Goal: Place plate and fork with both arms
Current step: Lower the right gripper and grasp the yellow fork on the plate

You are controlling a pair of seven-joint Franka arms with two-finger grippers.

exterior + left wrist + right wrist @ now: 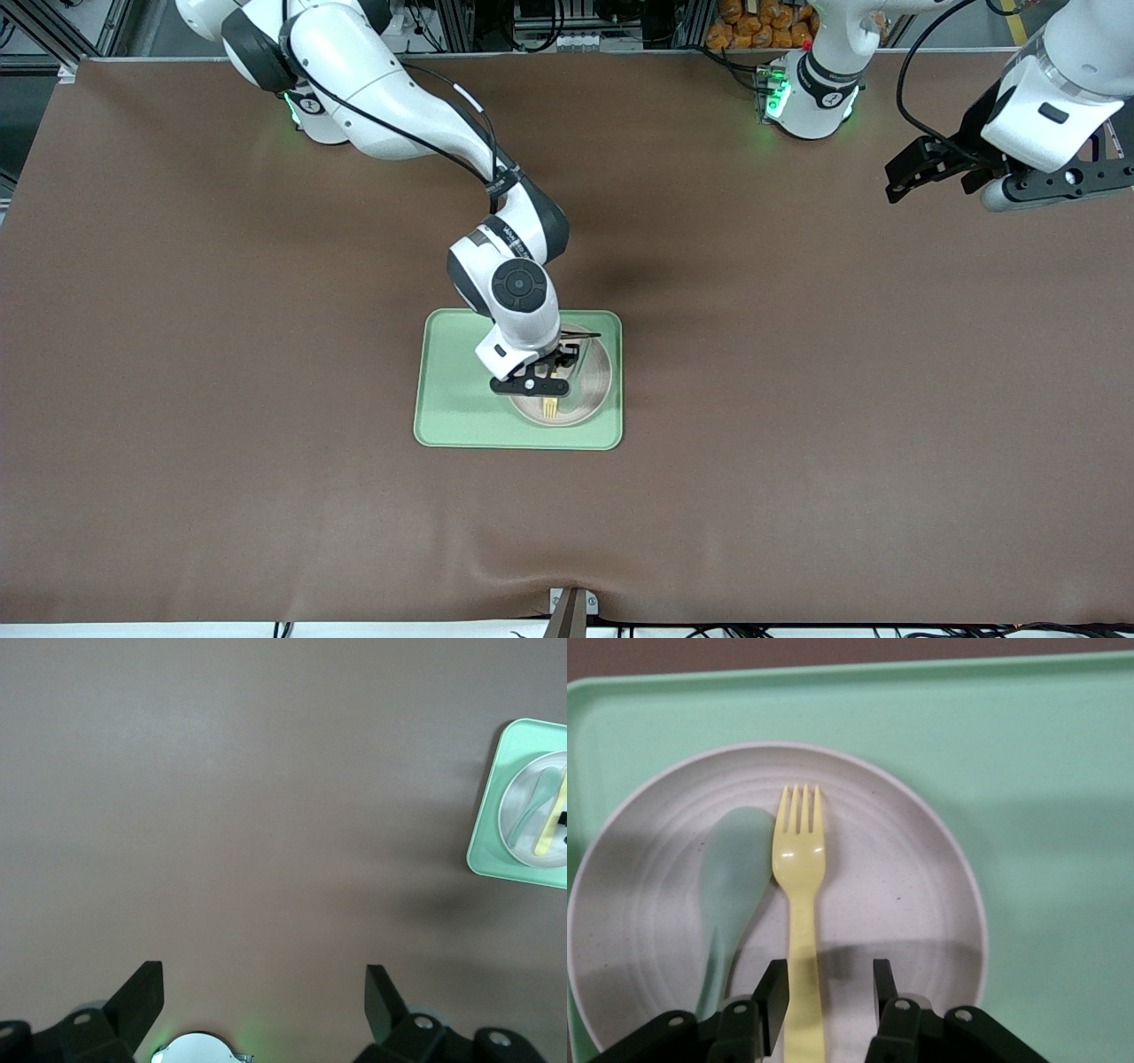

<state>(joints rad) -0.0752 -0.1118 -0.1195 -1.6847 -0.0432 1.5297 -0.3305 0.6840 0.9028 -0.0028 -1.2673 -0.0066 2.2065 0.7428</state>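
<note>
The off-white plate (pixel 592 383) sits on the pale green tray (pixel 452 416). The pale yellow fork (pixel 550 407) lies on the plate beside a sage-green spoon (pixel 731 886). My right gripper (pixel 556 372) is low over the plate. In the right wrist view the right gripper (pixel 830 974) is open with the fork's (pixel 799 868) handle between its fingers, close against one of them, and the plate (pixel 904 895) underneath. My left gripper (pixel 912 173) is open and empty, held up over the table at the left arm's end, where the arm waits. The left wrist view shows the left gripper (pixel 266 983) over bare cloth.
The tray (pixel 1045 771) lies mid-table on a brown cloth; bare tray floor lies toward the right arm's end of the plate. The left wrist view shows the tray (pixel 496 833), plate (pixel 518 806), spoon (pixel 536 806) and fork (pixel 551 819) far off.
</note>
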